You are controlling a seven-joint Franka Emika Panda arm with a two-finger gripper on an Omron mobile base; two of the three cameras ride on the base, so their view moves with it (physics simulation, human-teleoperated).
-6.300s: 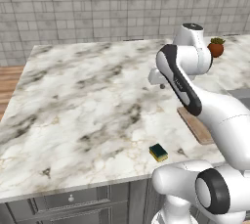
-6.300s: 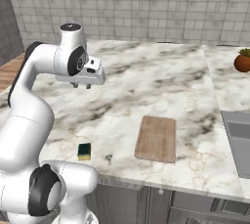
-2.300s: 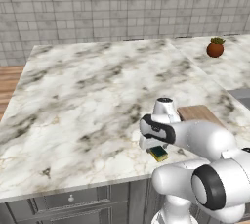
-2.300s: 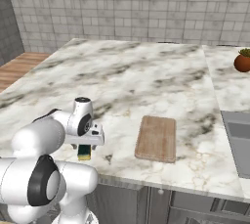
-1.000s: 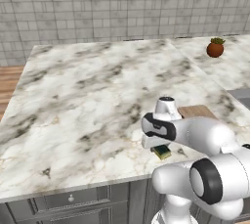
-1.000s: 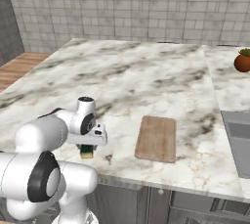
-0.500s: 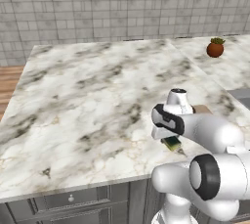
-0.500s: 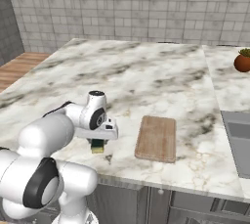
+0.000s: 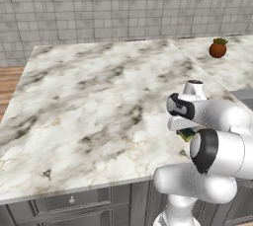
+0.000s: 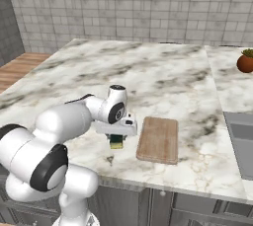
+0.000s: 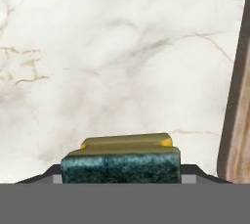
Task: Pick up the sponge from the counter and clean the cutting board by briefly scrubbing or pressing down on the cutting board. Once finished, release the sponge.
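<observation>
The sponge (image 10: pixel 116 143), dark green over yellow, hangs just above the white marble counter (image 10: pixel 163 79) with my gripper (image 10: pixel 117 138) shut on it. In the hand view the sponge (image 11: pixel 121 164) sits between the finger tips, green side toward the camera. The light brown cutting board (image 10: pixel 158 139) lies flat a short way to the right of the sponge, and its edge (image 11: pixel 240 115) runs down the right side of the hand view. In the left base view the sponge (image 9: pixel 187 134) peeks out under the hand, and the arm hides the board.
A round reddish-brown pot (image 10: pixel 245 62) with a green plant stands at the back right (image 9: pixel 217 49). A grey sink (image 10: pixel 240 138) is set into the counter right of the board. The counter's front edge runs close below the sponge.
My gripper, shut on the sponge, has lifted it off the counter and carried it to the right, toward the cutting board. The board and the pot have not moved.
</observation>
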